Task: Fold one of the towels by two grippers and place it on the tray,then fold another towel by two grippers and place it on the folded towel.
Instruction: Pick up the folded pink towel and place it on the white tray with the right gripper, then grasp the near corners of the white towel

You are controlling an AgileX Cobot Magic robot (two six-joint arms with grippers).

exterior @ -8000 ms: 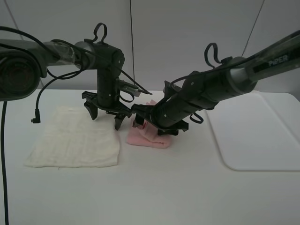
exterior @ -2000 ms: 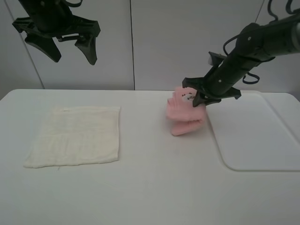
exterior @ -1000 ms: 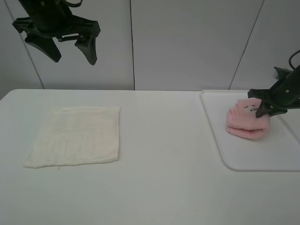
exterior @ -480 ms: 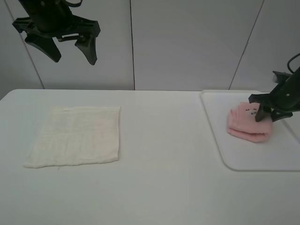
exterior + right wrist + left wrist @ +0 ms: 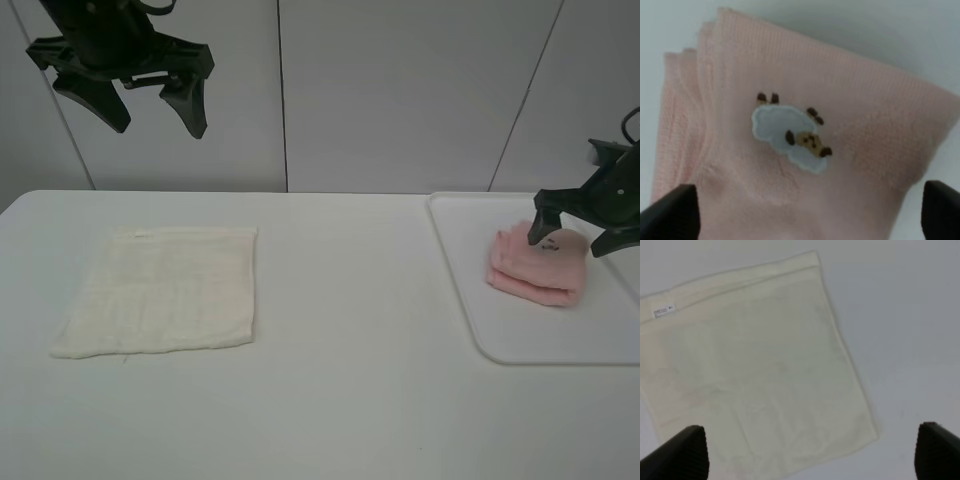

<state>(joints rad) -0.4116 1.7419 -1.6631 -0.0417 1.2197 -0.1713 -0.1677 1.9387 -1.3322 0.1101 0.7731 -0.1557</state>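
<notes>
My right gripper (image 5: 567,243), a black two-fingered claw on a dark grey arm, hovers just above the pink terry towel (image 5: 535,270). Its jaws are spread wide to either side of the bundle and hold nothing. The towel lies directly beneath them, folded into a thick soft stack on the flat white plastic tray (image 5: 520,340) with a low rim. In the right wrist view the layered edges show on one side, and a small embroidered sheep mark (image 5: 790,132) faces up between the two black fingertips (image 5: 670,210). I judge the bundle rests on its broad face so it can serve as a base for the second towel.

My left gripper (image 5: 158,125) hangs high, fully open and empty, well clear of the white table (image 5: 350,330). Far below it the cream-white terry towel (image 5: 160,290) lies spread flat and unfolded, a small label (image 5: 662,311) near one edge. That towel looks ready for both grippers to take its corners next.
</notes>
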